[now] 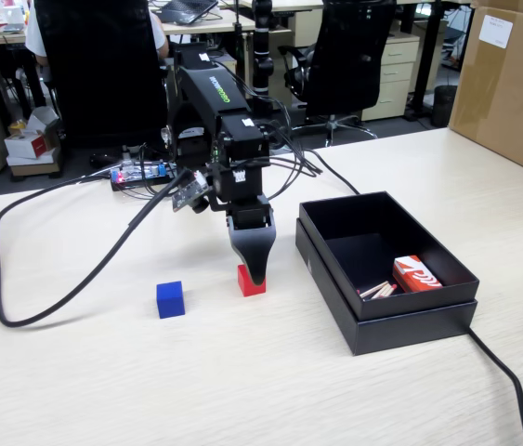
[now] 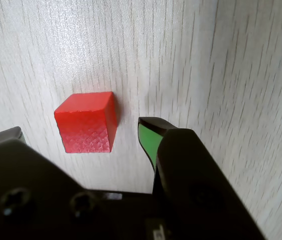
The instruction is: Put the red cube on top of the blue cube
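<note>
The red cube (image 1: 249, 282) rests on the pale wooden table, right of the blue cube (image 1: 170, 299). My gripper (image 1: 256, 271) hangs straight over the red cube, its tip low beside it. In the wrist view the red cube (image 2: 86, 121) lies between my two spread jaws without touching either; the gripper (image 2: 83, 131) is open, with a green pad (image 2: 148, 141) on the right finger. The blue cube is out of the wrist view.
An open black box (image 1: 384, 269) stands to the right in the fixed view, holding a red-and-white packet (image 1: 416, 274) and some sticks. A thick black cable (image 1: 66, 288) loops across the table at left; another (image 1: 507, 381) runs to the front right. A cardboard box (image 1: 512, 74) stands far right.
</note>
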`<action>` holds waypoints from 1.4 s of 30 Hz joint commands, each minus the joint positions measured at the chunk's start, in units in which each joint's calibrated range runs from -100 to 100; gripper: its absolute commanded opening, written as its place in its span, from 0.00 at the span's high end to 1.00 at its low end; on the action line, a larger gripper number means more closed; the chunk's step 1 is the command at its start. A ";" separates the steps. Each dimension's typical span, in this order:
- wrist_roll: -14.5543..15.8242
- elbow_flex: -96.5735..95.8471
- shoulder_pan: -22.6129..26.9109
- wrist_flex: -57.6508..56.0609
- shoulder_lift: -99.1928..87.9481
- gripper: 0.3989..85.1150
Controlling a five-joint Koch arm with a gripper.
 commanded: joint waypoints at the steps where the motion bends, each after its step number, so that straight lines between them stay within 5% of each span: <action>1: -0.83 5.37 -0.34 -0.35 -0.20 0.47; 27: -3.91 5.82 -1.42 1.98 4.16 0.54; 35: -4.10 6.18 -1.37 2.50 4.28 0.66; 38: -4.10 6.37 -1.42 3.36 4.05 0.85; 42: -4.40 6.27 -1.51 3.71 3.59 0.97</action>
